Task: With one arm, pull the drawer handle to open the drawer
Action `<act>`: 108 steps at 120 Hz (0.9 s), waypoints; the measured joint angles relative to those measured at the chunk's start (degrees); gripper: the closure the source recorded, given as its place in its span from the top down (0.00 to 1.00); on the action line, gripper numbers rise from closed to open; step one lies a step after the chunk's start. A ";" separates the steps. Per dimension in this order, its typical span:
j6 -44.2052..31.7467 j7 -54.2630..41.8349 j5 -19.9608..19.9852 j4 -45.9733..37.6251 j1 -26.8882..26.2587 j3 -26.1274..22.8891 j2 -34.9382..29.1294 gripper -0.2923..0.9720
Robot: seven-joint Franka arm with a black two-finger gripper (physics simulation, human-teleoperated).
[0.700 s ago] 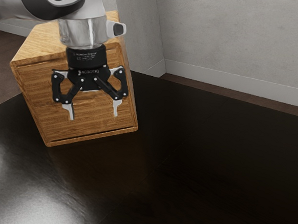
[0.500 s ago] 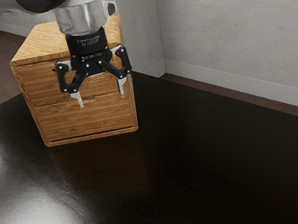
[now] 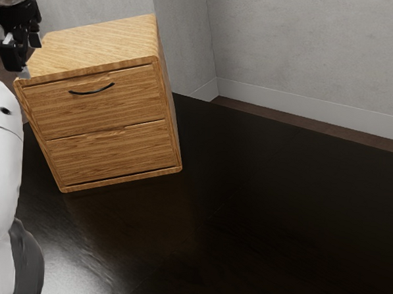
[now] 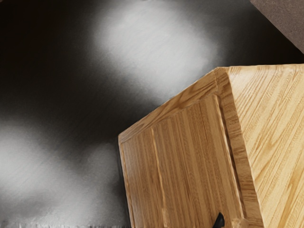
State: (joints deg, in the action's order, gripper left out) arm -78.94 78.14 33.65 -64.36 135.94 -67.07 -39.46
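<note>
Thin, rigid black handle (image 3: 91, 89) on the shut top drawer (image 3: 119, 110), likely slides stiffly. Grab it mid-bow. Hand (image 3: 17, 42) is beside the cabinet (image 3: 110, 156); can't tell whether it's clenched or released.

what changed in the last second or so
The gripper swung away from the cabinet front toward the exterior view's upper left, uncovering the handle. Nothing was grasped. The cabinet stayed put, both drawers shut.

The handle (image 3: 90, 92) sits on the upper drawer (image 3: 99, 110).
</note>
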 joint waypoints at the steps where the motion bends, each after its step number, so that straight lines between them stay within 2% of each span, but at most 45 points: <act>1: 0.13 0.16 1.52 -0.48 0.28 1.09 -1.34 0.73; 7: 0.91 1.14 10.01 -3.31 1.29 6.47 -8.03 0.73; 18: 3.03 3.11 23.57 -7.92 2.08 13.78 -15.46 0.73; 27: 5.06 4.55 30.88 -8.99 3.38 17.93 -20.20 0.73; 34: 6.12 5.58 36.59 -9.28 5.49 18.68 -22.72 0.72; 41: 6.92 6.67 40.46 -9.54 6.45 19.13 -24.99 0.70; 54: 7.72 8.42 44.91 -10.97 7.71 18.96 -27.73 0.63; 66: 7.22 9.40 47.21 -12.28 8.31 16.87 -28.54 0.56; 84: 6.66 10.56 48.48 -12.95 9.20 15.72 -28.97 0.49; 108: 6.22 11.13 48.81 -15.33 10.19 16.04 -29.76 0.46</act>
State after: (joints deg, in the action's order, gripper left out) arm -72.71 89.26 82.46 -79.69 146.13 -51.03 -69.22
